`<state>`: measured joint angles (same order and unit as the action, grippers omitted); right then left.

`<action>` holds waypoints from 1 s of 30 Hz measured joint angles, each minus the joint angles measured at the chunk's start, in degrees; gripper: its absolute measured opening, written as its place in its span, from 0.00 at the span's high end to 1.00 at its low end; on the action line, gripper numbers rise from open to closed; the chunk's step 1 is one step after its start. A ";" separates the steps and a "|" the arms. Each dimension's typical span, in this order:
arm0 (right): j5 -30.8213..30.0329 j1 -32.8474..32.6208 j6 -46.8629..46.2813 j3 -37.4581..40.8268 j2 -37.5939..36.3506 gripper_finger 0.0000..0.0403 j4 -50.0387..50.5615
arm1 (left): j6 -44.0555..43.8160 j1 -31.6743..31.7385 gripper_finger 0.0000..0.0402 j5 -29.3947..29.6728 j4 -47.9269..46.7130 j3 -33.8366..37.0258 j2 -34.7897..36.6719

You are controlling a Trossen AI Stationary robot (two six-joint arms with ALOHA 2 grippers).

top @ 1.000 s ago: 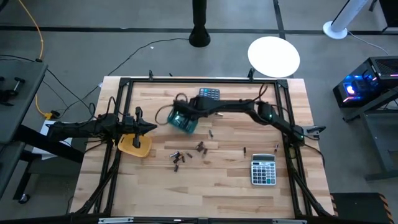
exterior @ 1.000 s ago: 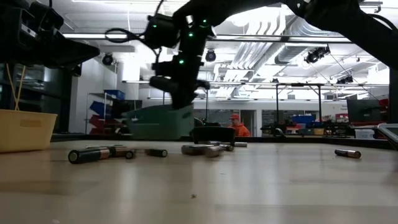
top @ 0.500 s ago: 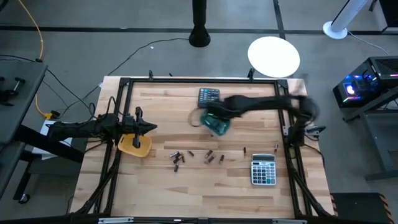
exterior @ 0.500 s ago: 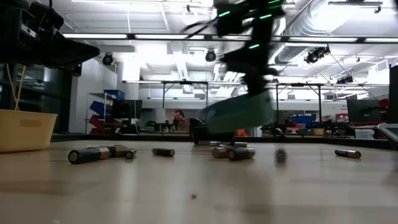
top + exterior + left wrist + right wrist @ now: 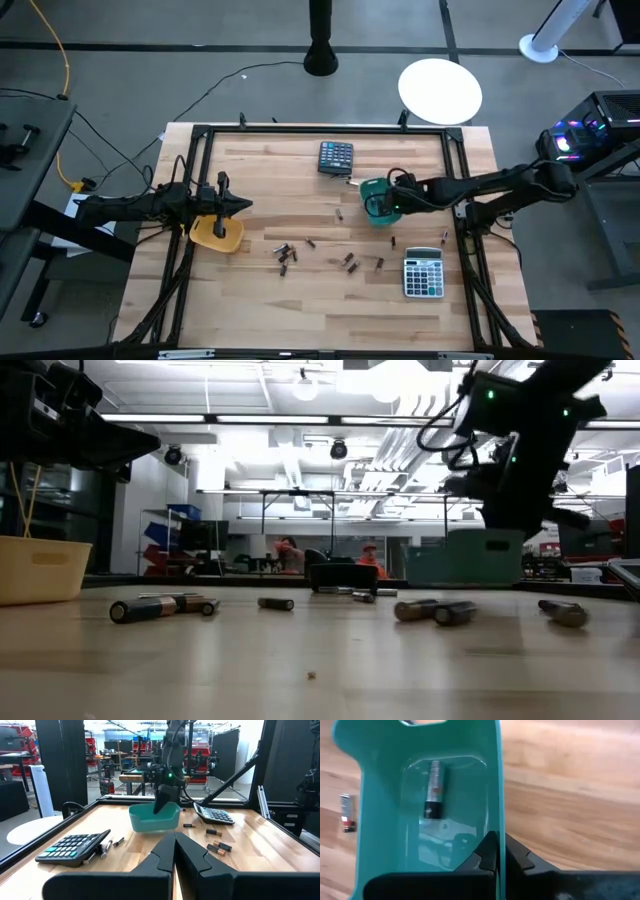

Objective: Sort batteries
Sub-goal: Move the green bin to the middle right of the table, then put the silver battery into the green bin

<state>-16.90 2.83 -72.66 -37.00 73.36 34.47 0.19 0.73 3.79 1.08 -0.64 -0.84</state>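
Note:
The batteries, tiny dark cylinders, lie scattered on the wood: a cluster (image 5: 285, 252), a pair (image 5: 364, 263) and others. One battery (image 5: 433, 790) lies inside the teal tray (image 5: 376, 201). My right gripper (image 5: 393, 200) reaches in from the right and is shut on that tray, right of the table's middle. My left gripper (image 5: 240, 205) is shut and hovers at the far rim of the yellow tray (image 5: 218, 234), touching nothing. The yellow tray rests on its base at the table's left. My right gripper (image 5: 499, 845) pinches the teal tray's side wall (image 5: 501, 817), the one toward the table's right edge, with one finger (image 5: 487, 852) inside the tray and one outside. The fingers slant down from the right. The tray sits upright, low at the table; whether it rests there I cannot tell.
A dark calculator (image 5: 336, 157) lies near the far edge and a grey calculator (image 5: 423, 274) near the right front. A black frame (image 5: 190, 200) runs round the table. Bare wood lies along the near side. People show far off in the room (image 5: 372, 559).
My right gripper has swept the teal tray from left of the table's middle toward the right edge, in a fast, blurred move. A few batteries near the middle have rolled rightward and toward the near edge. My left arm has kept still.

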 joint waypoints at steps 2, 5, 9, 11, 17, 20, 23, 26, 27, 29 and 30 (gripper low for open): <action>0.69 0.04 0.24 0.81 0.07 1.00 -1.55 | 0.00 0.00 1.00 0.02 0.00 0.00 0.00; 0.83 0.02 1.34 0.71 0.05 0.99 -1.71 | 0.00 0.00 1.00 0.02 0.00 0.00 0.00; 2.04 0.02 4.30 -0.42 0.07 0.91 -1.40 | 0.00 0.00 1.00 0.02 0.00 0.00 0.00; 2.57 0.02 5.17 -0.78 0.07 0.85 -0.73 | 0.00 0.00 1.00 0.02 0.00 0.00 0.00; 1.55 0.02 9.04 -4.53 0.07 0.68 6.26 | 0.00 0.00 1.00 0.01 0.00 0.00 0.00; -1.41 0.02 12.71 -8.89 0.07 0.63 11.81 | 0.00 0.00 1.00 0.02 0.00 0.00 0.00; -2.33 0.05 14.83 -13.74 0.07 0.61 20.46 | 0.00 0.00 1.00 0.02 0.00 0.00 0.00; -0.72 0.02 12.81 -16.41 0.07 0.61 32.22 | 0.00 0.00 1.00 0.02 0.00 0.00 0.00; -0.06 -0.25 11.71 -16.49 0.07 0.61 35.85 | 0.00 0.00 1.00 0.02 0.00 0.00 0.00; 1.52 -1.04 8.65 -15.57 0.04 0.62 40.58 | 0.00 0.00 1.00 0.02 0.00 0.00 0.00; 2.69 -1.53 6.90 -14.52 -0.17 0.62 41.71 | 0.00 0.00 1.00 0.02 0.00 0.00 0.00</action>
<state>-14.21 1.30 -65.76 -51.52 73.19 76.17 0.19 0.73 3.81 1.08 -0.64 -0.84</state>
